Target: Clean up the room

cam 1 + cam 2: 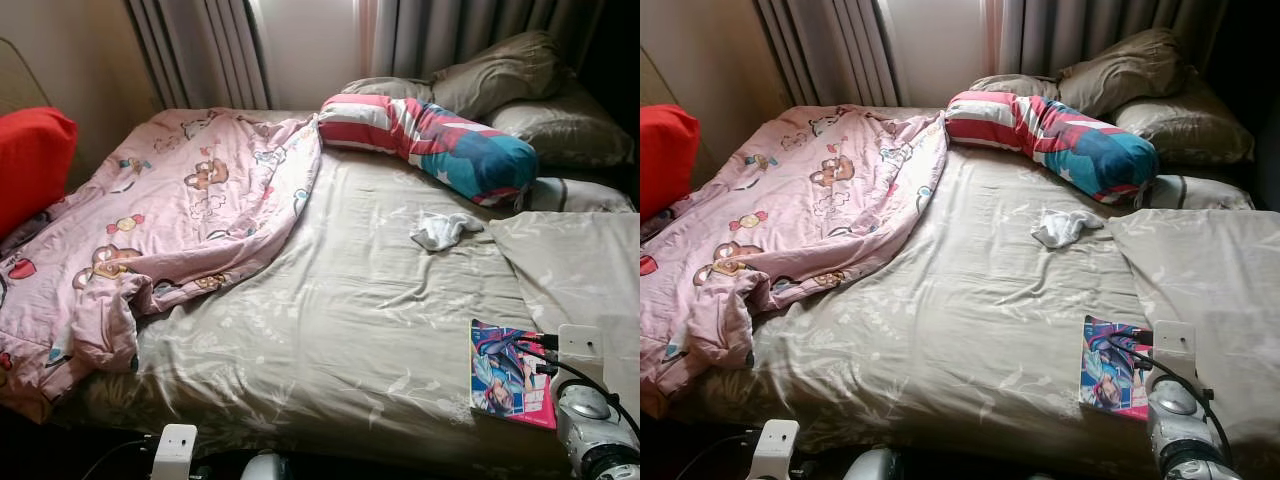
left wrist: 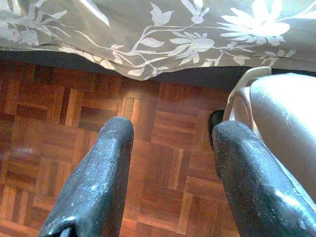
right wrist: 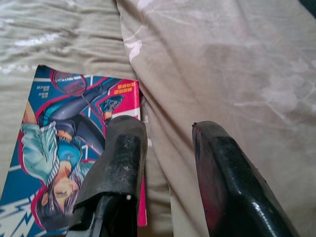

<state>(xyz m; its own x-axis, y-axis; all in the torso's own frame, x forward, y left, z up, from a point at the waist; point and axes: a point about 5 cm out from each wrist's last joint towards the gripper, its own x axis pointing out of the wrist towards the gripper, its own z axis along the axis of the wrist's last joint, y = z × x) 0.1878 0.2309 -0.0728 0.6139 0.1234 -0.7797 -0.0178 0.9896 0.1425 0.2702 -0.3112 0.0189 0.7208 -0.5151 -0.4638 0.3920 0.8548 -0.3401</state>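
Beige floral sheeting is being shown across the bed (image 1: 330, 330), with a pink cartoon blanket (image 1: 170, 220) bunched on its left half. A comic book (image 1: 508, 374) is being overhung at the near right edge by the right gripper (image 3: 165, 148), fingers parted. The left gripper (image 2: 170, 148) is being held apart above parquet floor (image 2: 59, 123).

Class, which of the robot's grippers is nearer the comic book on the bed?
Right. The right gripper hovers open over the comic book's edge; the left gripper hangs open over the floor beside the bed.
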